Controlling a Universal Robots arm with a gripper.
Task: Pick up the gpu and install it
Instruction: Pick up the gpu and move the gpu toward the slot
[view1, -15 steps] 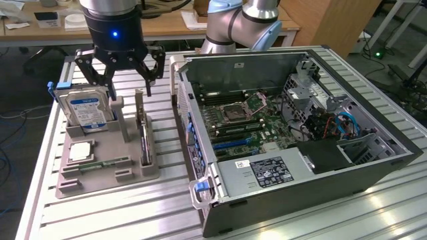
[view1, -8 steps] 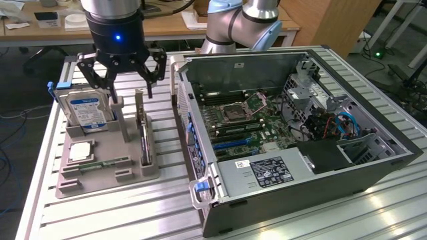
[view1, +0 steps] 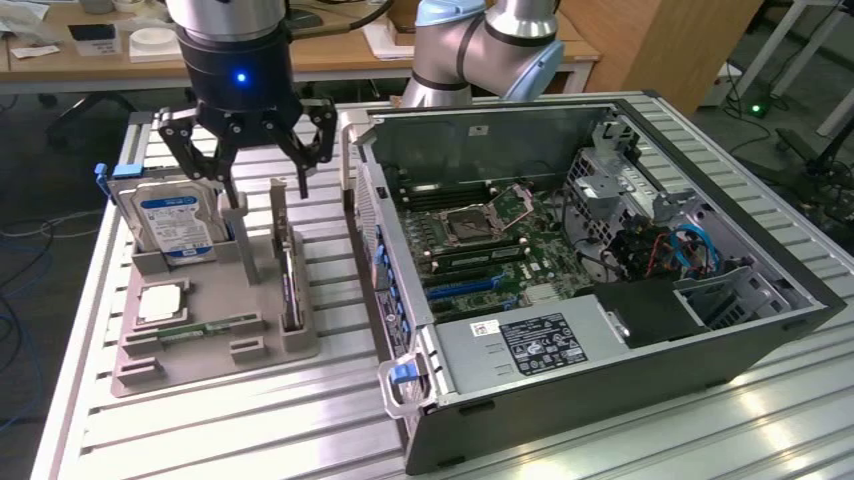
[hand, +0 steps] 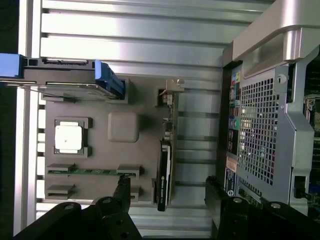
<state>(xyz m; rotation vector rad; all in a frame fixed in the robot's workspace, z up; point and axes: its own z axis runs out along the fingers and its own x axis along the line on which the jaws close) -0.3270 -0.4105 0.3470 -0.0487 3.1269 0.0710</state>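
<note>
The exterior view takes in the whole gripper (view1: 267, 197) hanging over the tray (view1: 234, 278), its jaws spread wide and holding nothing. From there the gpu (view1: 288, 285) stands on edge in a slot along the tray's side nearest the case (view1: 667, 350), its silvery bracket rising at the tray's far end, under the gripper. The drive (view1: 171, 222) stands upright at the tray's opposite side, the cpu (view1: 160, 303) lies flat in front of it, and the memory stick (view1: 207, 327) stands along the tray's near edge. The case's open interior, with board and cables, is plain from this side. The wrist view looks straight down on the tray (hand: 100, 100): the gpu (hand: 164, 172) appears as a thin dark strip, and the gripper (hand: 167, 192) has one finger on each side of it, both clear of the card. There the drive (hand: 70, 82) is reduced to its top edge and blue ends, the cpu (hand: 68, 137) lies flat, the stick (hand: 92, 171) stands on edge, and the case (hand: 265, 125) offers its perforated rear panel. How far the fingertips hang above the card cannot be judged, and the card's faces are hidden edge-on. The ribbed table (view1: 267, 420) carries both tray and case.
</note>
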